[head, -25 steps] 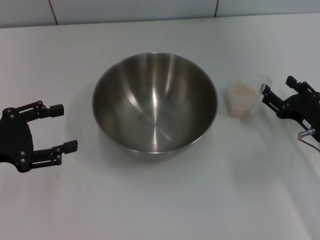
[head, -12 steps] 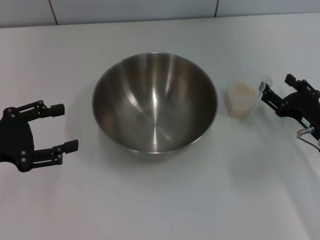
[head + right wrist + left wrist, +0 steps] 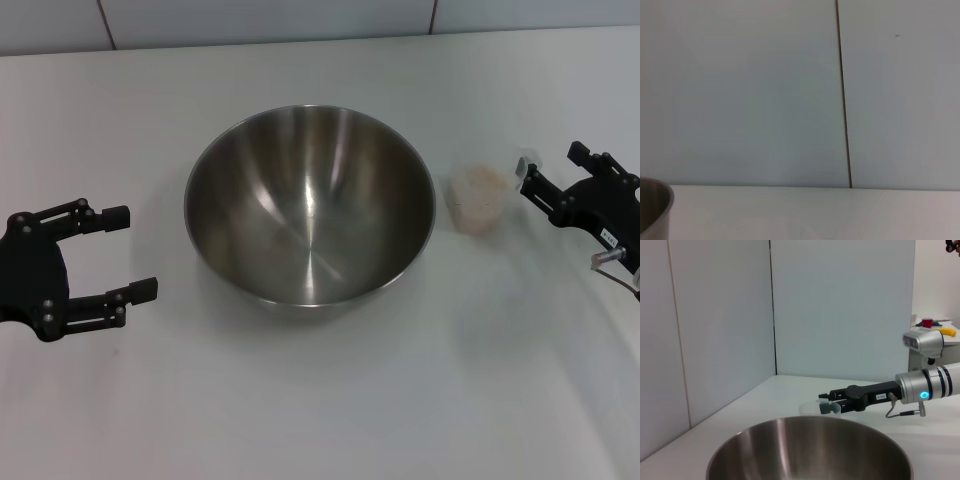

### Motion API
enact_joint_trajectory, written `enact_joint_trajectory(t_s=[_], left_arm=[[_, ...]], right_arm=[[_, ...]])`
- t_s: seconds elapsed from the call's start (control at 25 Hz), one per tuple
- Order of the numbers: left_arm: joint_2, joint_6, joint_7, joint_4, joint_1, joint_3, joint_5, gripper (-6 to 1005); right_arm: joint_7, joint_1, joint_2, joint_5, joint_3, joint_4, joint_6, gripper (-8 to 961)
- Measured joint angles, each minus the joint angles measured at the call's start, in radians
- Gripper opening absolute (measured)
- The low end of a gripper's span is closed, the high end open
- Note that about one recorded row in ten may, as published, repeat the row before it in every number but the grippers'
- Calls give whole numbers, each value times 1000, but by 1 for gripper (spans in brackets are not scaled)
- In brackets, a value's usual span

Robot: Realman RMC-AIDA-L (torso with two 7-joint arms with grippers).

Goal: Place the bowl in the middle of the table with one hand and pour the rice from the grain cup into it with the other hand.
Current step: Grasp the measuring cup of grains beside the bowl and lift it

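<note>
Clear plastic is what the next move depends on: the grain cup [image 3: 480, 199] stands upright on the white table [image 3: 320, 400], its long axis vertical and its mouth pointing up, with the rice [image 3: 478, 184] heaped inside. It is just beside the steel bowl [image 3: 310, 205], on the bowl's right side, and I cannot tell if they touch.

The right gripper [image 3: 535, 180] is clearly the nearer hand. It lies to the right of the cup, its fingers point toward it, and one fingertip is at the cup's rim. In the left wrist view the fingers [image 3: 829, 405] seem to meet the rim, but they are not closed on it.

The left gripper [image 3: 128, 253] rests well apart from the bowl on its left, fingers spread wide and holding nothing.

The bowl stands about in the middle of the table, so I judge that pouring is the step that remains.
</note>
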Motion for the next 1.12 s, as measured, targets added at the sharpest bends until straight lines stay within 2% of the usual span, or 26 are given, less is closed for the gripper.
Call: enact_joint_trajectory(t_s=[0.32, 0.88, 1.08, 1.12], left_arm=[[1, 0, 1, 0, -2, 0, 0, 778], [2, 0, 2, 1, -3, 0, 0, 775], [2, 0, 2, 2, -3, 0, 0, 774], [2, 0, 2, 2, -3, 0, 0, 774]], right_arm=[[0, 1, 0, 1, 2, 0, 1, 776], [-10, 9, 0, -6, -9, 0, 2, 698], [-28, 8, 1, -7, -9, 1, 2, 471], [-28, 8, 2, -7, -9, 1, 2, 450]])
